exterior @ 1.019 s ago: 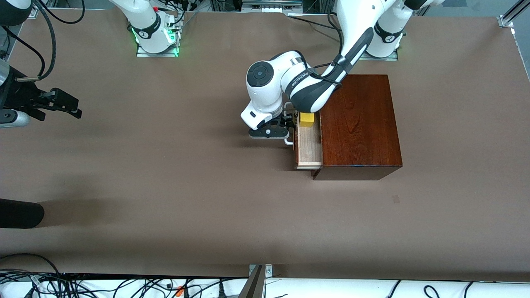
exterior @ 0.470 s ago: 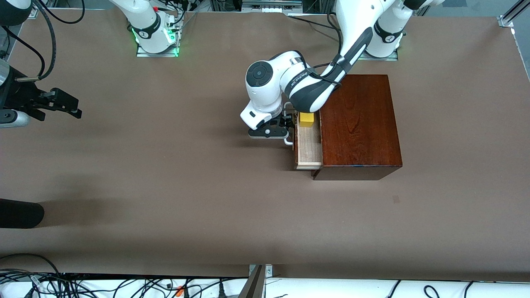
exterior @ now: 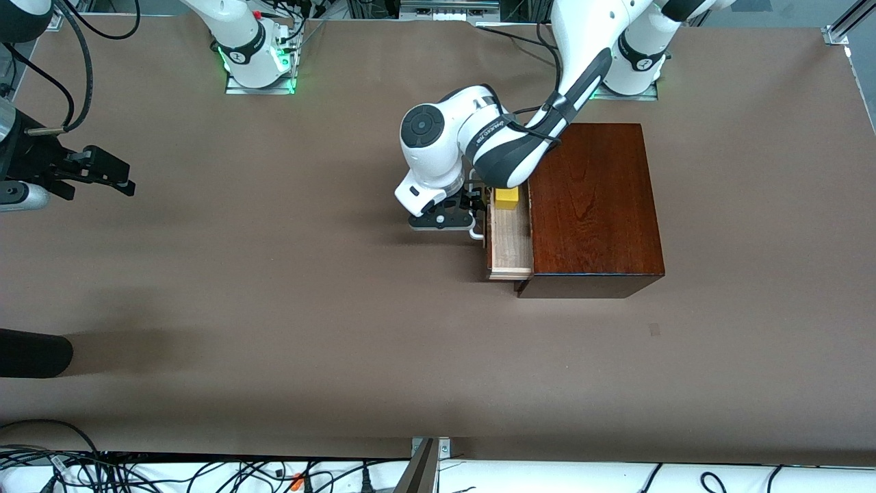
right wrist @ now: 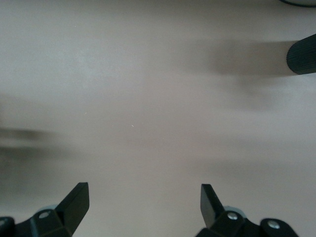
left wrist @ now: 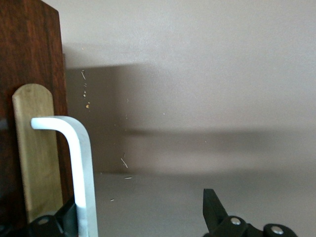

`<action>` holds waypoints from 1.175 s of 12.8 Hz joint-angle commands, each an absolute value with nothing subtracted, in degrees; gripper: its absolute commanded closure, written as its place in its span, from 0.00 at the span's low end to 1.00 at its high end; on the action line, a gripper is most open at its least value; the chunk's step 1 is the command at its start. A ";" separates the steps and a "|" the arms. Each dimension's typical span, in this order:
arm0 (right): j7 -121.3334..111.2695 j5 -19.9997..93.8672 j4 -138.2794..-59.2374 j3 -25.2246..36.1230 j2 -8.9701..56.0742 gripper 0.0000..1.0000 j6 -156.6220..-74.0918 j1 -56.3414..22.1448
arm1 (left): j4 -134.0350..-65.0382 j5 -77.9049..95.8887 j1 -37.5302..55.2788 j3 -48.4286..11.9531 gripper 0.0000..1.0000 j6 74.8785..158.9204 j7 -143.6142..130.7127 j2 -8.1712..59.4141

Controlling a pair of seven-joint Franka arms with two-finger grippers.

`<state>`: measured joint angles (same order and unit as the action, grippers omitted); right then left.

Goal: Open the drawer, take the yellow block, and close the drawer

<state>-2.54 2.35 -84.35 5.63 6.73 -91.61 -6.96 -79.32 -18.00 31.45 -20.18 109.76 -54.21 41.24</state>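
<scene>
Left gripper (exterior: 472, 205): spread wide beside handle (left wrist: 79, 168), releasing part-open drawer (exterior: 510, 239)
Right gripper (right wrist: 143, 205): wide, empty, waiting
Block (exterior: 507, 198): exposed, reachable

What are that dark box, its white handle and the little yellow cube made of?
The box looks like reddish-brown wood with a glossy varnish: grain and sheen show. The handle seems smooth white plastic or painted metal; I can't tell which. The yellow block is plain and matte, possibly painted wood or plastic.
</scene>
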 commanded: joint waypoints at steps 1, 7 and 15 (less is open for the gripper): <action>-2.46 2.29 -84.90 5.45 6.24 0.00 -92.11 -6.68 | -73.83 -15.20 33.75 -21.88 0.00 107.59 -55.99 44.03; -2.46 2.29 -84.90 5.36 6.24 0.00 -92.11 -6.68 | -72.51 -18.10 34.71 -22.06 0.00 102.75 -55.72 44.03; -2.46 2.37 -84.90 5.36 6.24 0.00 -92.11 -6.68 | -67.59 -18.55 32.97 -21.88 0.00 89.49 -49.68 37.63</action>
<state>-2.54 2.35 -84.35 5.63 6.73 -91.64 -6.96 -68.58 -18.29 34.60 -22.00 93.92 -53.53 40.97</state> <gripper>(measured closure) 0.000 0.000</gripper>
